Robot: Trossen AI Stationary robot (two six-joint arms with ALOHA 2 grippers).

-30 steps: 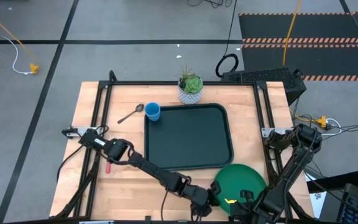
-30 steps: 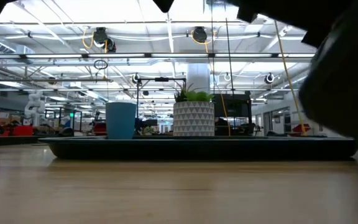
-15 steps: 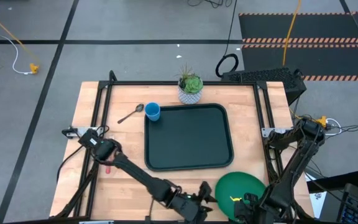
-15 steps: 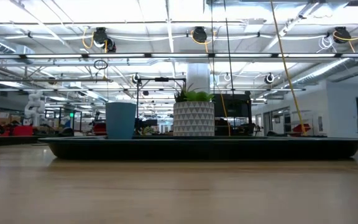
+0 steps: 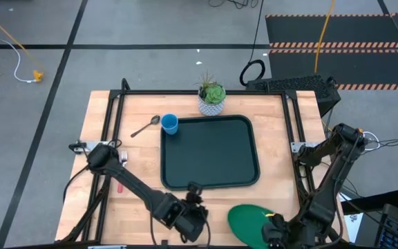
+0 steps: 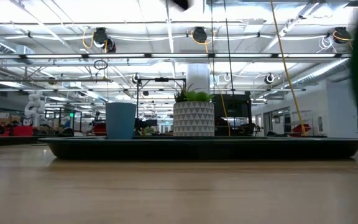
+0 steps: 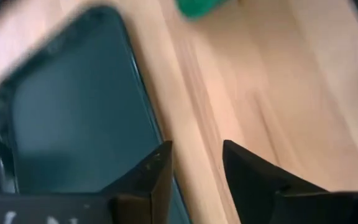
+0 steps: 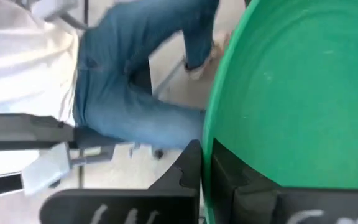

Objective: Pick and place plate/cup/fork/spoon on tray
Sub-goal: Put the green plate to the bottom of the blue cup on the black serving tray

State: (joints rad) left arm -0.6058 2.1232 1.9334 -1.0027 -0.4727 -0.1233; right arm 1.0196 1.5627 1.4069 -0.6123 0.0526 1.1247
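The dark tray (image 5: 209,153) lies in the middle of the table and also shows in the low view (image 6: 204,148). The blue cup (image 5: 169,124) stands in the tray's far left corner, with the silver spoon (image 5: 145,126) lying to its left. The fork's red handle (image 5: 119,185) shows beside my left arm. My right gripper (image 5: 271,225) is shut on the green plate (image 5: 251,221) at the near edge. My left gripper (image 5: 194,189) is open and empty over the tray's near edge (image 7: 148,124). My right gripper pinches the plate's rim (image 8: 205,155) between its two fingers, one finger (image 8: 188,171) on the underside and one (image 8: 225,168) on the upper face. The plate stands tilted in the hold. Whether any part of it rests on the table I cannot tell.
A potted plant in a white patterned pot (image 5: 211,99) stands just beyond the tray's far edge. A person in jeans (image 8: 135,81) is beyond the table's near side. Bare wood lies left and right of the tray.
My right gripper has drawn the plate toward the table's near edge and a little left, tipping it from flat to tilted. My left gripper has pulled away from the plate's left edge, gone left and turned toward the tray.
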